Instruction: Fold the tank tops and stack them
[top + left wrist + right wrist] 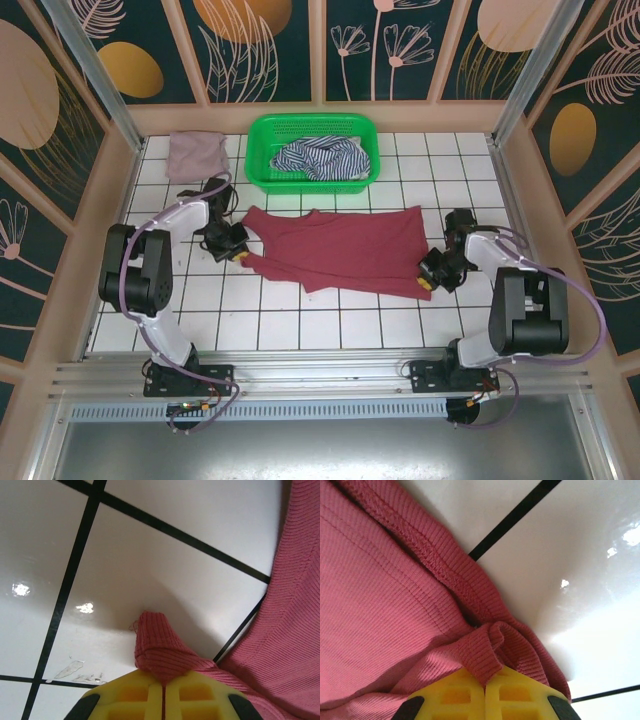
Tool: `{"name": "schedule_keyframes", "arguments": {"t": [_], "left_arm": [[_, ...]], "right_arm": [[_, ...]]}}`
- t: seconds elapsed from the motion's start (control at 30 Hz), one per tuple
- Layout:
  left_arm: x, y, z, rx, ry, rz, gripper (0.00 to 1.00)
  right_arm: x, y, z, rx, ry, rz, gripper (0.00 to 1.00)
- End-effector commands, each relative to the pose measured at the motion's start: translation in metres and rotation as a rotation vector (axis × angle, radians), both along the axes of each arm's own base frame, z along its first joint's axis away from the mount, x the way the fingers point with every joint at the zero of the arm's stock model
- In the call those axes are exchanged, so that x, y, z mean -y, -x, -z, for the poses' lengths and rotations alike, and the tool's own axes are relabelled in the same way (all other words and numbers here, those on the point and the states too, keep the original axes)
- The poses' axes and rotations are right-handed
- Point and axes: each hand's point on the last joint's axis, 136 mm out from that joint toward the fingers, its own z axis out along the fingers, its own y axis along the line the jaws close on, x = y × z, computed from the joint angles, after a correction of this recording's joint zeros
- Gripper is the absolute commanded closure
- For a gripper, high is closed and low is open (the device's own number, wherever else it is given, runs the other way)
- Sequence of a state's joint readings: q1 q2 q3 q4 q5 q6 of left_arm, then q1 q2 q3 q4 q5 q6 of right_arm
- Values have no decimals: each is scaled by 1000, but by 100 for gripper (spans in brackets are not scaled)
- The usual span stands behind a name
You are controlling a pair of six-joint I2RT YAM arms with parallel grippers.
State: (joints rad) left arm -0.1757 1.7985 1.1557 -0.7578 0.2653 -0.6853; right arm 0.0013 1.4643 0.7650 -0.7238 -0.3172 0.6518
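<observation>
A dark red tank top (340, 247) lies spread flat across the middle of the white tiled table. At its left end my left gripper (240, 254) is shut on a strap, and the ribbed red strap (157, 650) sticks out from between the yellow pads (135, 695). My right gripper (427, 281) is shut on the bottom hem at the right end; the bunched hem (490, 647) is pinched between its yellow pads (517, 695). A mauve-pink tank top (196, 153) lies folded at the back left. A navy-and-white striped tank top (322, 157) lies crumpled in the basket.
A green plastic basket (262, 150) stands at the back centre, just behind the red top. Raised wooden walls (118, 190) close in the table on the left, right and back. Bare tiles (320, 325) lie between the red top and the arm bases.
</observation>
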Motion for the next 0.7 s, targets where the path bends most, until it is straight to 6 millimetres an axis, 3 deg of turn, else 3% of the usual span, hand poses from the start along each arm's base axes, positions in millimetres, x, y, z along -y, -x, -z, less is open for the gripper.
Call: {"name": "schedule_keyframes", "arguments": {"t": [0.0,0.27,0.47,0.67], "left_arm": [[-2,-10,2,7,-3,-1,92],[-3,-21,5,11,-17,10,88],[-9,-28,-2,33,-57,19,78],[-12,-38,-15,72,-80,28,75]], "right_arm": [[4,-19,-6,54,2,-2,94],[9,-44,-15,107,-8,67,88],[5,-64,-24,158,-49,125,86],[4,-86,-38,216,-88,183,83]]}}
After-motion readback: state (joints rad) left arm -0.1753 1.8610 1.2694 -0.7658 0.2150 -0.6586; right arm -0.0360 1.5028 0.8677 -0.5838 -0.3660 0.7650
